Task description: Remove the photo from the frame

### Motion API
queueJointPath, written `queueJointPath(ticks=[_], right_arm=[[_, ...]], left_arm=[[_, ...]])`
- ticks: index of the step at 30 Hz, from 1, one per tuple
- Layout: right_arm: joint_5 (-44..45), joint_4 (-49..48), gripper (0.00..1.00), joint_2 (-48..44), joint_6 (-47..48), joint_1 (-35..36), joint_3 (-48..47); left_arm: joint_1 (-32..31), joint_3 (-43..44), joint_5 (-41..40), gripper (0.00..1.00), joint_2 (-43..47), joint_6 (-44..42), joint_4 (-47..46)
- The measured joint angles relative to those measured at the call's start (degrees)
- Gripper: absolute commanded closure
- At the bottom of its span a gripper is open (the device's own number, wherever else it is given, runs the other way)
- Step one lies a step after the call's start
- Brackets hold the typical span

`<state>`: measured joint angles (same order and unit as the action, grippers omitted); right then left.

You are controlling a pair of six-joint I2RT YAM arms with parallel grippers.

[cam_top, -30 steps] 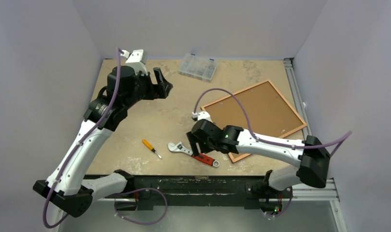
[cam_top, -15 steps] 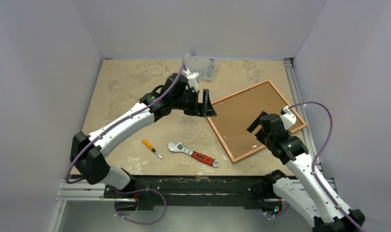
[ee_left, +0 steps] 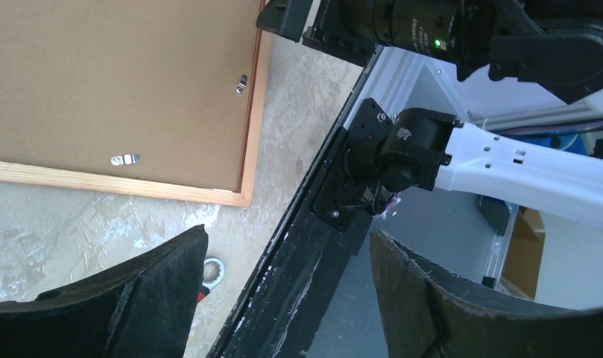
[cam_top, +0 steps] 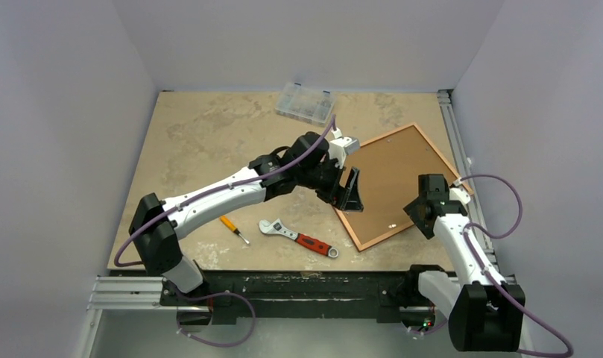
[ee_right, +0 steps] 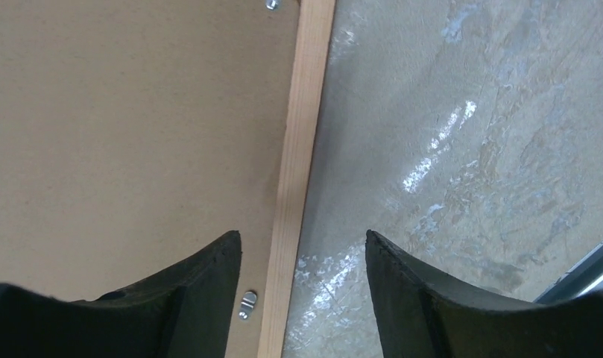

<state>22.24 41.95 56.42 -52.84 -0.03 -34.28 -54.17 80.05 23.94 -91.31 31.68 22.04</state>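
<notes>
While the left gripper (ee_left: 283,246) and right gripper (ee_right: 302,237) are hanging open and empty above it, the frame (ee_right: 298,149) is lying face down on the table (cam_top: 209,142).
Wrist views are showing small metal clips (ee_left: 125,159) on its brown backing board (cam_top: 402,171); the overhead view is showing the left arm (cam_top: 223,195) covering one corner, and a wrench (cam_top: 298,235), screwdriver (cam_top: 232,228) and clear plastic box (cam_top: 305,103) well apart.

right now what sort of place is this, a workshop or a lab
Probably a robot test cell in a lab: a worn tabletop boxed in by plain pale walls, two arms bolted to a rail at its near edge, and laid-out props: frame, wrench, screwdriver, parts box.
</notes>
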Motion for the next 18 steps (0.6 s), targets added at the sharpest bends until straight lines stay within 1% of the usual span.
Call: queueJointPath(ticks=[4,9,12,13,15,16,18], right_arm=[[-1.3,-3.3,0.42,0.9,0.2,-1.9,2.9],[-3.5,-6.7,0.44,3.4,0.4,-2.3,3.1],[-4.8,-8.4,0.47,4.2,0.4,-2.4,3.3],[-5.2,-9.0,0.49,4.4,0.3,-2.5,3.5],[-5.9,-9.6,0.62,5.1,0.1,-2.6,4.0],[-6.1,-9.9,0.65,5.4,-0.1,-2.7,4.2],[-6.6,-10.0,0.68,5.8,-0.5,-2.7,4.8]], left_arm=[[-1.9,0.2,0.2,0.24,-1.1,-1.9,0.2],[-4.3,1.6,0.4,0.25,-3.2,-4.5,1.5],[-5.4,2.6,0.4,0.26,-4.5,-6.1,2.5],[-5.8,2.7,0.3,0.26,-4.8,-6.6,3.0],[-6.5,3.0,0.2,0.27,-5.0,-7.5,3.7],[-6.8,3.1,0.0,0.27,-5.1,-7.9,4.0],[-7.2,3.2,-0.4,0.27,-5.2,-8.7,4.3]])
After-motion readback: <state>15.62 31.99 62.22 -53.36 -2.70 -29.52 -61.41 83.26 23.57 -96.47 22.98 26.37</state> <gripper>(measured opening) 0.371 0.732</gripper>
